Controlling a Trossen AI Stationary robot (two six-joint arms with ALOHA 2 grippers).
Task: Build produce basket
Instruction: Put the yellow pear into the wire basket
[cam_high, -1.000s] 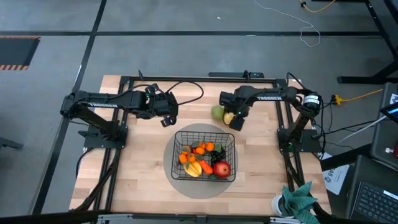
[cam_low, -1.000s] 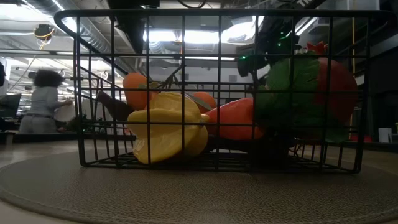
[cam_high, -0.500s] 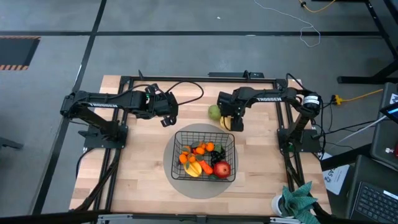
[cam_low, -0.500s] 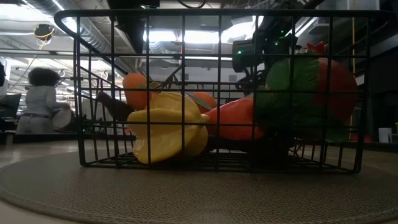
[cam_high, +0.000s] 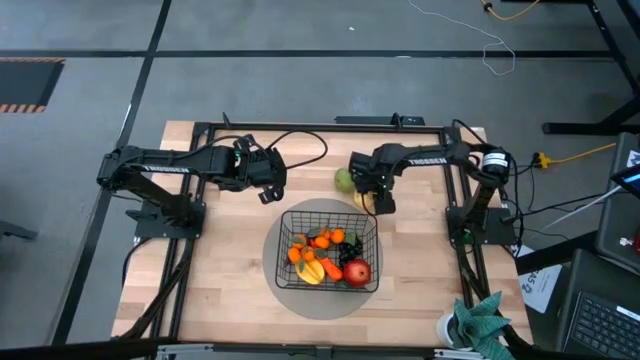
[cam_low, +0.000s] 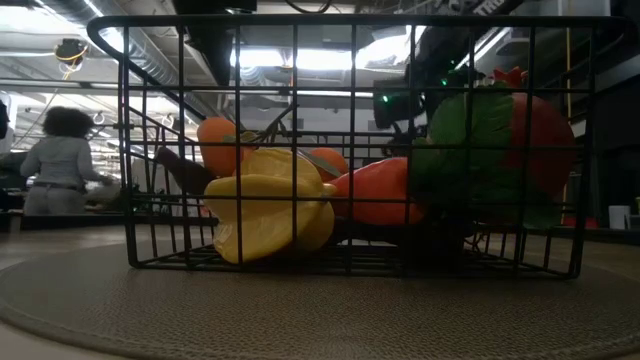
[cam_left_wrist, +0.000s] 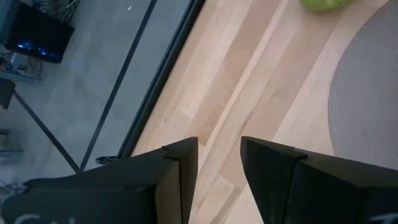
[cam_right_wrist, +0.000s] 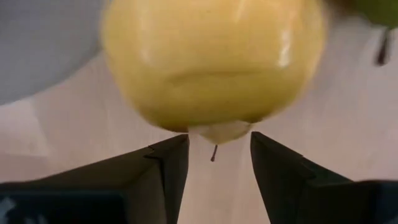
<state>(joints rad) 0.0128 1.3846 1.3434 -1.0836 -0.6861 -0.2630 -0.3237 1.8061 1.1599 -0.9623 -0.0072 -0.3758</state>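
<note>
The black wire basket (cam_high: 330, 213) stands on a round grey mat (cam_high: 300, 300) and holds a red apple (cam_high: 357, 271), oranges, a carrot, grapes and yellow pieces (cam_low: 270, 205). A green pear (cam_high: 345, 180) and a yellow fruit (cam_high: 362, 200) lie on the table by the mat's far edge. My right gripper (cam_high: 372, 205) is open beside the yellow fruit. In the right wrist view the yellow fruit (cam_right_wrist: 214, 62) fills the picture just beyond the right gripper (cam_right_wrist: 219, 140). My left gripper (cam_high: 270, 194) is open and empty over bare table left of the pear. My right gripper has its open fingertips (cam_right_wrist: 174, 146) right at the near side of the yellow fruit (cam_right_wrist: 217, 127), which is wider than the gap between them. I cannot tell whether they touch it. The fruit rests on the table.
The pear (cam_right_wrist: 367, 7) lies close beside the yellow fruit. Black frame rails (cam_high: 300, 127) run along the table's far and side edges. A person (cam_low: 60, 170) stands in the room beyond the table. Bare wood lies left and right of the mat.
My right gripper has moved a little down and left, closing in on the yellow fruit by the mat's far edge.
</note>
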